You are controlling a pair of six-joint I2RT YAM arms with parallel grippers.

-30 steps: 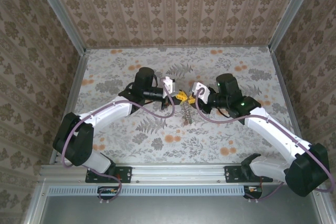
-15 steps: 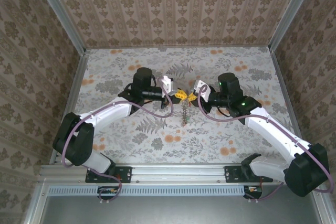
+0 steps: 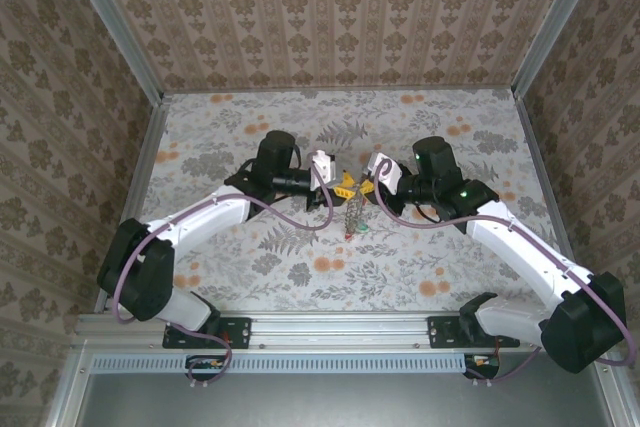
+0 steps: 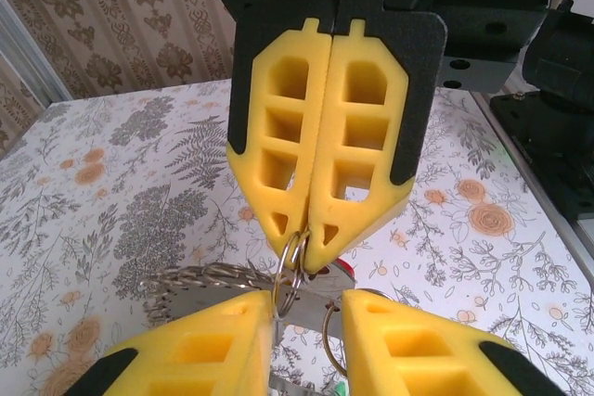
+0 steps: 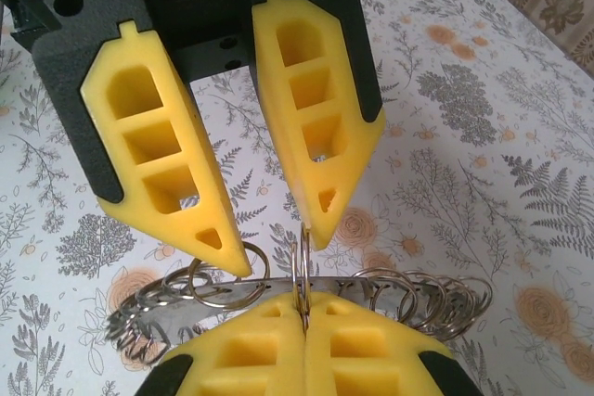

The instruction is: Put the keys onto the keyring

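Keys (image 3: 350, 231): red and green heads, dangling lowest over the floral table (image 3: 230, 277), clear of it. Keyring (image 5: 408, 296): coiled silvery band, lifted, spanning both grippers. Right gripper (image 5: 303, 305): clamped tight on one small split ring. Left gripper (image 4: 308, 303): fingers parted, tips astride the keyring, facing the right.
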